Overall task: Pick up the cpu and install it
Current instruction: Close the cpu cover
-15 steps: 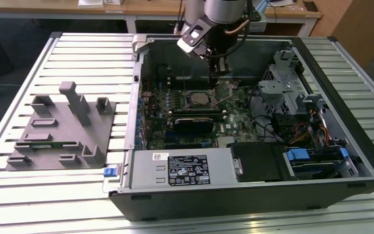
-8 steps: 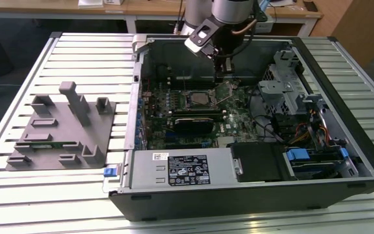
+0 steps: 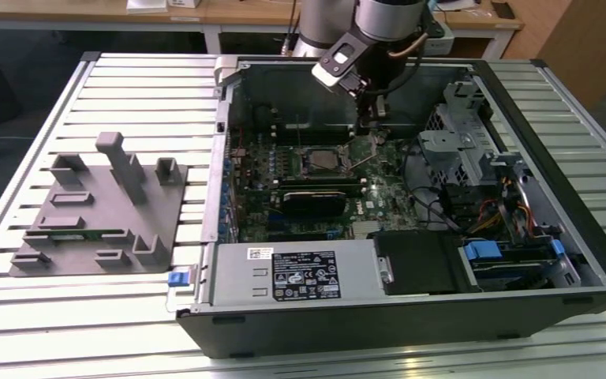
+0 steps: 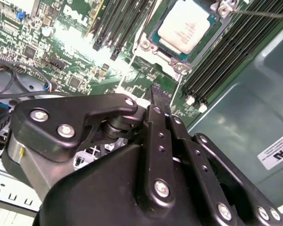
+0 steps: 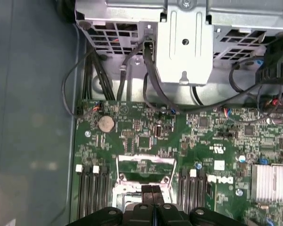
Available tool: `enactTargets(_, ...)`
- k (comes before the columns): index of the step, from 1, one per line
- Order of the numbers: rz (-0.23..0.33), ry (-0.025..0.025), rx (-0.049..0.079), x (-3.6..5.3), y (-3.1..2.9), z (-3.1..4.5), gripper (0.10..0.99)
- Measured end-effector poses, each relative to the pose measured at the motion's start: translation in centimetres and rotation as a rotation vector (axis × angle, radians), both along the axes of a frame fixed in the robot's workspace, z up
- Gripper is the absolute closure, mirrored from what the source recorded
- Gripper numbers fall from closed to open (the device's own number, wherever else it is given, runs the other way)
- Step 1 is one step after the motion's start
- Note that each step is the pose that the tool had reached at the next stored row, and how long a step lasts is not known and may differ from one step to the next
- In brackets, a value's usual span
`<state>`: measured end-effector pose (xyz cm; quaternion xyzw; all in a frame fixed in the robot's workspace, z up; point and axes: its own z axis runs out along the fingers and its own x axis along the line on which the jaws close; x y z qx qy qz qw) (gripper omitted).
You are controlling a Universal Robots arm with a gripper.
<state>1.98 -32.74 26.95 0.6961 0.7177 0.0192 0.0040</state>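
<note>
On the slatted desk (image 3: 124, 71) lies the open computer case (image 3: 409, 316). The cpu (image 4: 186, 23) sits flat in its socket (image 4: 175, 67); the tool (image 4: 156, 92), pinched narrow and empty, hangs just to the exterior view's right of it and farther back.

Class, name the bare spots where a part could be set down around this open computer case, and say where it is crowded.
Free: slatted table around the grey fixture; bare case floor beside the memory slots. Crowded: the motherboard under the gripper, and the cabled drive cage.
</note>
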Motion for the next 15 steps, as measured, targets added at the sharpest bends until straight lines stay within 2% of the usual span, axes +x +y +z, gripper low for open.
enactTargets(3, 0.002, 0.0001, 0.0, 0.24, 0.01, -0.19, 0.98)
enactTargets(4, 0.024, 0.0, 0.0, 0.48, 0.01, -0.46, 0.98)
enactTargets(9, 0.026, 0.0008, -0.001, 1.26, 0.19, -0.79, 0.98)
enactTargets(15, 0.026, 0.0008, -0.001, 1.59, 0.32, -0.9, 0.98)
